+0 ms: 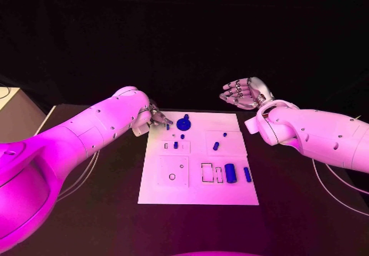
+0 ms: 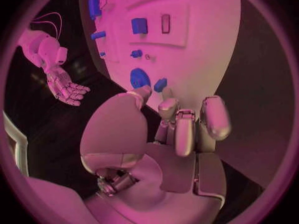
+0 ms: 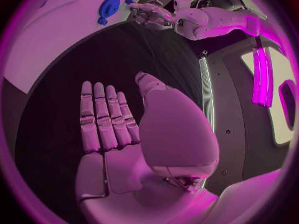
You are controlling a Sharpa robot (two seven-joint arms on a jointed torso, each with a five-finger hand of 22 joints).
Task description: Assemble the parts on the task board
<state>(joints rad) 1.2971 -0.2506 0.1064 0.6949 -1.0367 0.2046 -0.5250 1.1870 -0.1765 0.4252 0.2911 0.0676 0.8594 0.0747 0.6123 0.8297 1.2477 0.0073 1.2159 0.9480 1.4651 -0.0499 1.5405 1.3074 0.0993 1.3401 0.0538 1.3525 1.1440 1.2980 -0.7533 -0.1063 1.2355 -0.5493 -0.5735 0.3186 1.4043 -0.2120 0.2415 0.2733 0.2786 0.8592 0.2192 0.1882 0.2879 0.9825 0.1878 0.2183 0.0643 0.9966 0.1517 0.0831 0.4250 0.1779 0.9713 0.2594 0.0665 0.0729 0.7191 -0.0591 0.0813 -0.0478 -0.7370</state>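
Two robot hands up, neither holding a part as far as I can see. Left robot hand sits at the far left corner of the white flat task board on the black worktop, fingers curled downward beside a small blue peg; whether a fingertip touches it I cannot tell, and nothing is pinched, so I read it as released. Right robot hand hangs off the board past its far right corner, palm open, fingers extended and close together, empty. Round blue disc-shaped part with a centre hole lies near the board's far edge, just beside the left fingers. More small blue pieces lie mid-board, and a stout blue cylinder plus a slimmer blue bar lie near the right side beside outlined slots. Judgement: parts look like rigid moulded plastic, light, smooth, likely slippery and prone to rolling or skidding on the flat board; not fragile. Disc best pinched across its rim, cylinder across its middle, small peg by its sides between fingertips. Assembly looks barely begun, with most slots vacant.
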